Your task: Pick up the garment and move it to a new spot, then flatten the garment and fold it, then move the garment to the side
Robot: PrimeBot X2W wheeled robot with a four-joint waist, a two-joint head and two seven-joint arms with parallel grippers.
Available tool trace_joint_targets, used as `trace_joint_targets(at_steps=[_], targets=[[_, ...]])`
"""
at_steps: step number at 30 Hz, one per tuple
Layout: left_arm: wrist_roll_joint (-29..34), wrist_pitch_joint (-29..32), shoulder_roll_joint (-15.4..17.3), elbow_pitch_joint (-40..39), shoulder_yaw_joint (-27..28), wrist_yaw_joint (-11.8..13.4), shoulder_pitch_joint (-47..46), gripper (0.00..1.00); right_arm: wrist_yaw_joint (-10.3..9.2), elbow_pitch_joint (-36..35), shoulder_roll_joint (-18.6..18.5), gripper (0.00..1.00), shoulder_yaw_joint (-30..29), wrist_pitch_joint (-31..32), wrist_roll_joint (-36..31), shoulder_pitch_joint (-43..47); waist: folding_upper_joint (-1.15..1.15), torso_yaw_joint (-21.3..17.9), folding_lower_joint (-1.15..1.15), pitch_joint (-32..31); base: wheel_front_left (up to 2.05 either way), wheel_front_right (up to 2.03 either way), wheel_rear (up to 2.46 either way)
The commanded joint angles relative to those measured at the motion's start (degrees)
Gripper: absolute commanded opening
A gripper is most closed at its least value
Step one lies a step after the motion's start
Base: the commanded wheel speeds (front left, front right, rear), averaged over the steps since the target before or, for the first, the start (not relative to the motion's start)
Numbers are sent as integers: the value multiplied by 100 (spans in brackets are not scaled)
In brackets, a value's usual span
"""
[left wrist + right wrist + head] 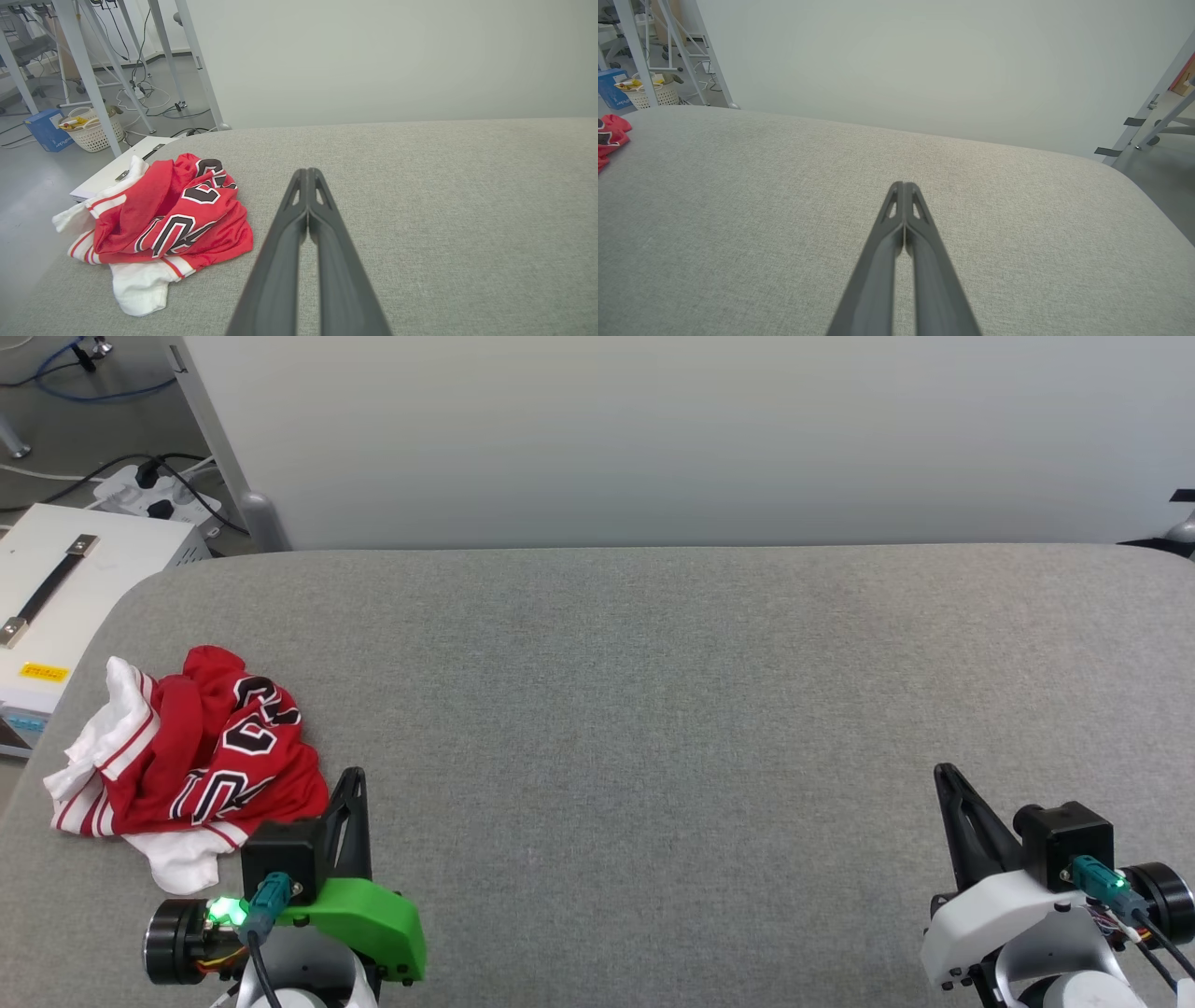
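Two hands, both clenched and holding nothing, hover low at the near edge of a grey fabric-covered worktop. The left hand is just right of the garment, and the right hand is well apart at the near right. The garment, red with white sleeves, lies crumpled in a heap near the worktop's left edge, black letters uppermost, apparently awaiting its first pick-up. The left hand looks best placed to take it, and the broad bare middle offers room for flattening. A pale partition closes the far side. A white case, a power strip and a basket stand beyond the left edge.
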Motion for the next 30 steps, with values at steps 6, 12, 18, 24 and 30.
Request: trace_joint_targets(at_steps=[6,12,18,24,30], targets=[[54,-5,-27,-13,-7,26,-100,0,-5,12,-3,0,3,15,-57,-94,0,0,0,0,0,0,0],[54,-5,-27,-13,-7,26,-100,0,-5,12,-3,0,3,15,-57,-94,0,0,0,0,0,0,0],[54,-5,-27,-13,-7,26,-100,0,-5,12,-3,0,3,15,-57,-94,0,0,0,0,0,0,0],[54,-5,-27,-13,-7,26,-100,0,-5,12,-3,0,3,15,-57,-94,0,0,0,0,0,0,0],[54,-5,-27,-13,-7,26,-100,0,-5,12,-3,0,3,15,-57,-94,0,0,0,0,0,0,0]])
